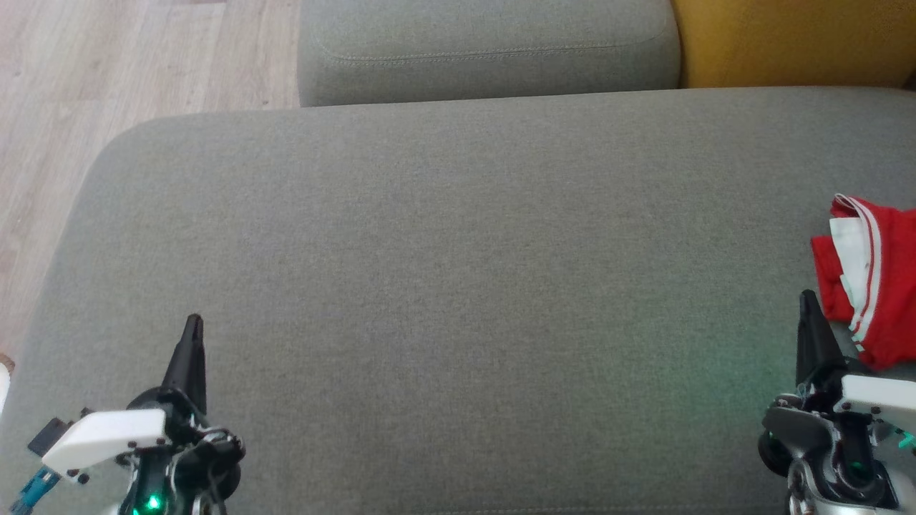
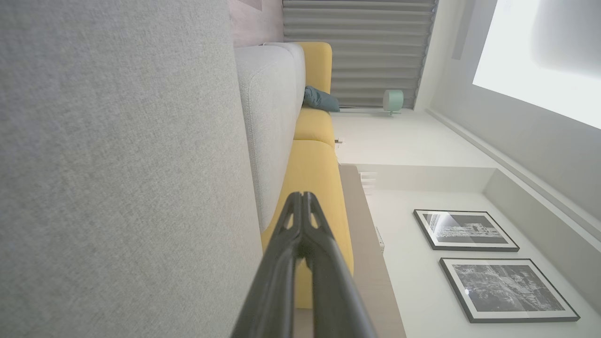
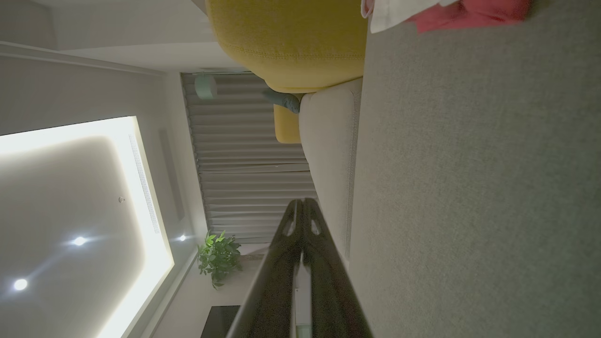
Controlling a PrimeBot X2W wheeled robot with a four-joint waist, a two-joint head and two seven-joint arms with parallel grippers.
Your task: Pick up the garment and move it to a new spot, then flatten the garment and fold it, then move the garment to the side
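Observation:
A red garment [image 1: 884, 286] with white stripes and a white lining lies bunched at the far right edge of the grey cushion [image 1: 458, 286], partly cut off by the head view's edge. Its red and white cloth [image 3: 450, 14] also shows at the top of the right wrist view. My right gripper [image 1: 809, 297] is shut and empty, its tip just left of the garment's lower part. At the lower left my left gripper [image 1: 194, 320] hovers over bare cushion, shut and empty. Both pairs of fingertips [image 2: 301, 196] [image 3: 303, 202] are pressed together in the wrist views.
A second grey cushion [image 1: 486, 50] and a yellow cushion [image 1: 794, 43] lie beyond the far edge. Wooden floor [image 1: 107, 86] runs along the left. The cushion's left edge curves down near my left arm.

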